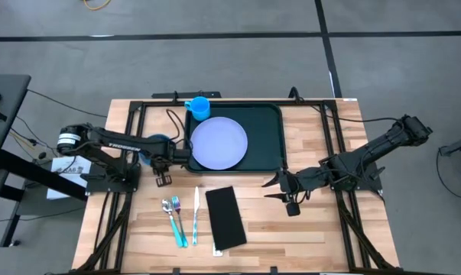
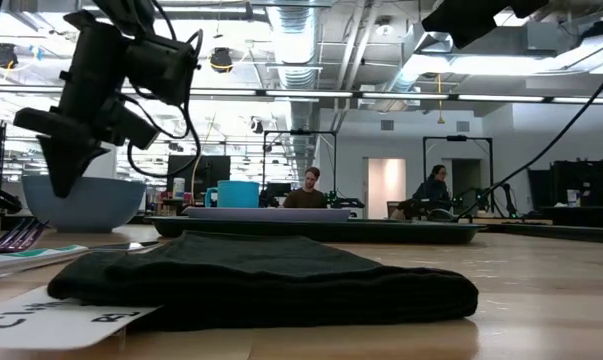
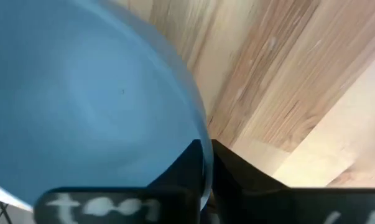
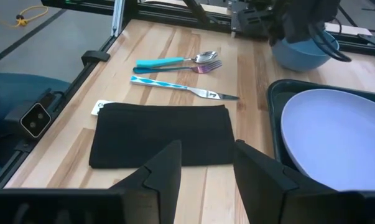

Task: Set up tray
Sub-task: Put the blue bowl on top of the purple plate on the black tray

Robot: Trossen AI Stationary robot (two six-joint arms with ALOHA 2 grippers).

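Nearest the low camera lies the black napkin (image 2: 271,285), flat on the table (image 1: 314,229) with a white label poking out from under its edge; it has not been put on anything yet.

Behind it sits the tray (image 1: 272,114), dark green, at the back middle of the table between the two arms. A pale round plate (image 1: 219,143) fills its left half, and a blue cup (image 1: 199,107) stands at its back left corner, which leaves the right half bare, probably room for the remaining pieces.

Just off the tray's left edge is a blue bowl (image 2: 81,205), resting on the wood. The left gripper (image 3: 207,146) points down into it with its jaws closed on the rim, one finger inside and one outside. A pinch on the wall is a sensible way to hold a bowl too wide to span, and I judge the lift onto the tray comes next.

In front of the tray, a spoon (image 1: 167,206), fork (image 1: 176,205) and knife (image 1: 196,214) lie side by side left of the napkin, apart from it and untouched.

The right gripper (image 4: 206,149) hovers above the table by the tray's front right corner, jaws apart and empty, facing across the napkin, apparently waiting its turn.
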